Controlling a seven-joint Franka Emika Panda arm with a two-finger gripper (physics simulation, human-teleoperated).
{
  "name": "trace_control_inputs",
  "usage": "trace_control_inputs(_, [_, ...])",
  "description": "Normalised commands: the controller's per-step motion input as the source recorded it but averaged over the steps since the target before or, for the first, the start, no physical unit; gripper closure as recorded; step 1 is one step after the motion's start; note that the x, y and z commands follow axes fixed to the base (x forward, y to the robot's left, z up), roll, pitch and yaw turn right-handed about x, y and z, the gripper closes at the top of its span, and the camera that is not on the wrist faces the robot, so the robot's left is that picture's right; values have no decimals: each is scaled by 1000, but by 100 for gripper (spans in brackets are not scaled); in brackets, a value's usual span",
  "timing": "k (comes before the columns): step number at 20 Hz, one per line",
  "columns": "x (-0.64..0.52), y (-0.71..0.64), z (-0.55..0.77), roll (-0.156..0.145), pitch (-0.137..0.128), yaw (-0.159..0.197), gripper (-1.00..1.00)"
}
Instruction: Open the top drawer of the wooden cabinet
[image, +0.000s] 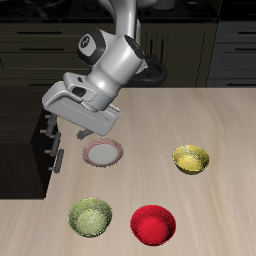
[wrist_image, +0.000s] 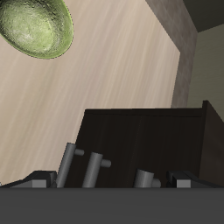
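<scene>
The task is being judged as barely begun: the approach is being completed, while the pull itself is not yet being made. The gripper (image: 56, 134) is being held low over the front of the wooden cabinet (image: 24, 150), which is standing to the left of the pincer. In the wrist view the cabinet's dark front is being shown beyond the pincer, with silver handles projecting from it.

The top drawer (wrist_image: 114, 171) is being seen close to the pincer and appears to be closed, flush with the cabinet body; no gap or pulled-out box is being shown in either view. Its silver bar handle (wrist_image: 73, 166) is lying between the two fingertips, which are being held well apart at either side of the wrist view. The pincer is therefore being read as released, with nothing being grasped. Whether the pads are already level with the handle cannot be told.

What is left is being judged as nearly everything: the handle is to be enclosed, the fingers are to be clenched on it, and the drawer is to be drawn outward, away from the cabinet. A green bowl (wrist_image: 35, 26) is lying well clear of the pincer on the table.
</scene>
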Motion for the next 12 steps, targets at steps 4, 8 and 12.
trace_control_inputs(4, [-65, -152, -163, -52, 3, 48, -100])
trace_control_inputs(8, [-83, -143, -46, -73, -71, 89, -100])
trace_control_inputs(12, [-150, -352, -72, -71, 25, 15, -100])
